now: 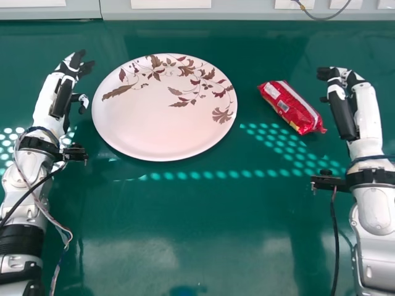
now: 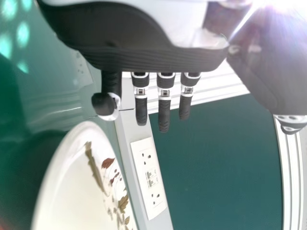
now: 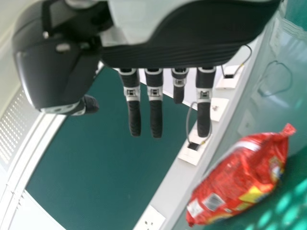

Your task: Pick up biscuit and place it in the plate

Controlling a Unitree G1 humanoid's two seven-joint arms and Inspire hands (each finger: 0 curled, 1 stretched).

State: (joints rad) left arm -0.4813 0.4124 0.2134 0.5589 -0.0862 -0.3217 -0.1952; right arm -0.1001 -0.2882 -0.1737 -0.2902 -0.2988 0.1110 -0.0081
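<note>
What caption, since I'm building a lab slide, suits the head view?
A red biscuit packet lies between a leaf-patterned plate and the robot's open right hand on a green table.

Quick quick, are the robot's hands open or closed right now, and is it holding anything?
Left hand: open, holding nothing.
Right hand: open, empty too.

White-and-black arms (image 1: 374, 206) carry black clamp-like brackets (image 1: 364, 178), loose cables (image 1: 334, 237), and hands (image 1: 341, 92) with black, ridged fingertips (image 3: 135, 120).

1 plate (image 1: 166, 132) | 1 packet (image 1: 289, 107) | 2 robot hands (image 1: 73, 65) | 1 table (image 1: 191, 216)
</note>
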